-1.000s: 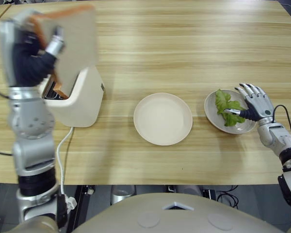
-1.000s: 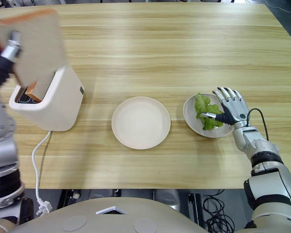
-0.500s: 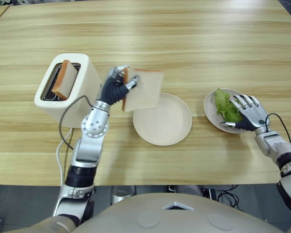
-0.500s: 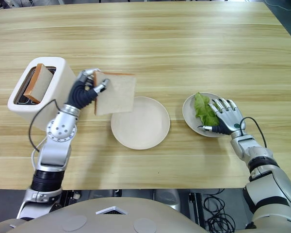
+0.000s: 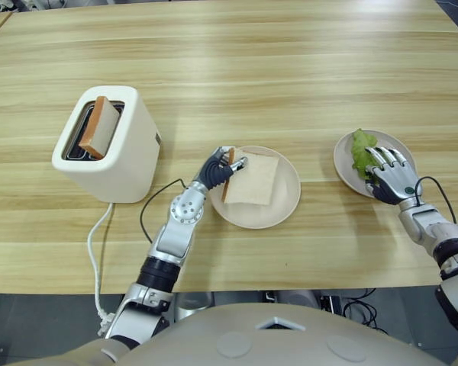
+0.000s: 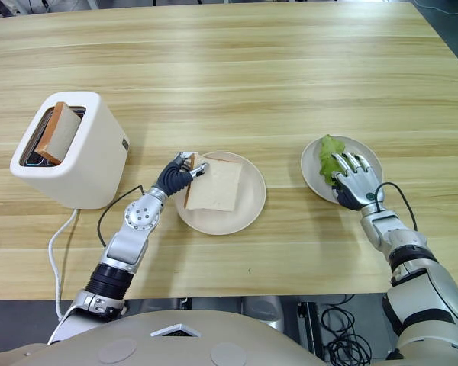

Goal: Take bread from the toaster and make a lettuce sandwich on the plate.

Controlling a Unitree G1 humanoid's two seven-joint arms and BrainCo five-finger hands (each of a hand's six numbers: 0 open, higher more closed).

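A wide wooden worktop (image 5: 290,61) is seen, and everything is set on it. A white toaster (image 5: 133,164) is placed at the left, and one brown-edged slice (image 5: 99,126) is stood up in its slot. A thin white cord (image 5: 95,252) is run from the toaster down to the near edge of the worktop.

A round, pale plate (image 5: 288,194) is set in the middle, just to the right of the toaster. A second slice of bread (image 5: 256,181) is laid on this plate. Its left edge is lifted a little and is pinched by the left hand (image 5: 216,171) – the fingers are closed on that edge, at the plate's left rim.

A small bowl (image 5: 343,164) is set to the right, well apart from the plate. Green lettuce (image 5: 361,149) is held inside it. The right hand (image 5: 389,174) is laid over the bowl, and its fingers are still mostly spread over the lettuce – the leaf is not yet gripped and lies in the bowl.
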